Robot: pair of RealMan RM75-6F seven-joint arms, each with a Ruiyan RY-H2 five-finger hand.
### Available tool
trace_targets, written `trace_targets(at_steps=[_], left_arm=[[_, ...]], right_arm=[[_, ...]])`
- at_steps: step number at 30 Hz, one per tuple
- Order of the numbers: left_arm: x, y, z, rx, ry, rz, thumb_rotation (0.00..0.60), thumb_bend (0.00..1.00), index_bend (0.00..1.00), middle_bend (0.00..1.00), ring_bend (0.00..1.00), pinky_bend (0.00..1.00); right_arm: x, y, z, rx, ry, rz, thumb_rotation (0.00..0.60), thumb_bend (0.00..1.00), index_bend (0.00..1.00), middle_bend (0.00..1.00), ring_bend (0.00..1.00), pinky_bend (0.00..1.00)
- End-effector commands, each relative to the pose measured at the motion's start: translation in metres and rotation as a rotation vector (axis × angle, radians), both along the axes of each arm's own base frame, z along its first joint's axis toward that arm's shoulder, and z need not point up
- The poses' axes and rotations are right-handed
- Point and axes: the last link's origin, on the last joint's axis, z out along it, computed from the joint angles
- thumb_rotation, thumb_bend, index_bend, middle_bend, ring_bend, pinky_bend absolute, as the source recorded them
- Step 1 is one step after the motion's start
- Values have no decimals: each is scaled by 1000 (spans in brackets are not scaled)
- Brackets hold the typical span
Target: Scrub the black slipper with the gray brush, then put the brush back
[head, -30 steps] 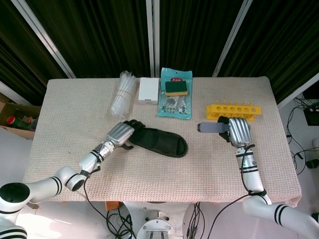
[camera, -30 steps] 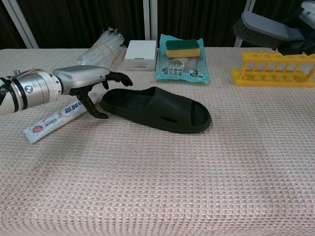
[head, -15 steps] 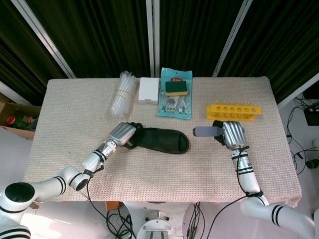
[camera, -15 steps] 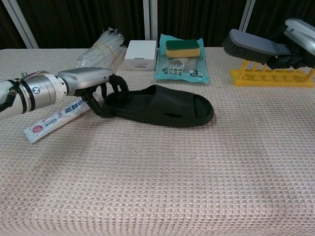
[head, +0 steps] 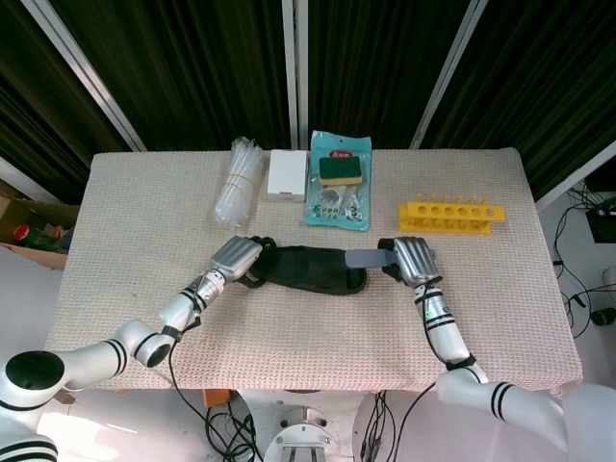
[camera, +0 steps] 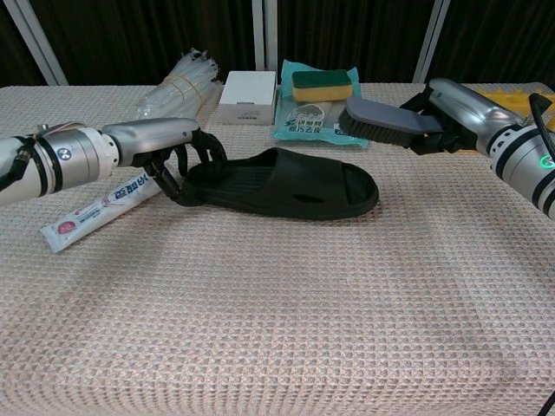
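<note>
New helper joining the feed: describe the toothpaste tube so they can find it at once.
Start from the black slipper mid-table, its heel held by the left hand. Beneath that hand lies the toothpaste tube, flat on the cloth. It is the only long white tube with red and blue print.

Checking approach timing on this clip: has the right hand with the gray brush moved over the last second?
Yes. The right hand, holding the gray brush, has left the yellow rack and come toward the black slipper, brush head at its toe end.

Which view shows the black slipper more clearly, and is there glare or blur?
Chest view: the black slipper is sharp and close, its strap holes visible, no glare. Head view: even light, no blur, but the slipper is small and dark, with little detail.
</note>
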Motion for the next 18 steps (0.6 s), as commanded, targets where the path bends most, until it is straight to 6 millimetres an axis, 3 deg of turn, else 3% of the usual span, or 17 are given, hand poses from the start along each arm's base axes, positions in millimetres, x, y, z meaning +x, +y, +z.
trace_targets(at_steps=[1, 18], left_arm=[[-1, 1, -1, 7, 10, -2, 600, 407, 441, 427, 327, 433], [-1, 3, 2, 5, -3, 31, 600, 489, 468, 456, 351, 449]], right_arm=[[8, -8, -9, 37, 33, -1, 600, 1000, 1000, 1000, 1000, 1000], [19, -20, -28, 115, 138, 9, 600, 1000, 1000, 1000, 1000, 1000]])
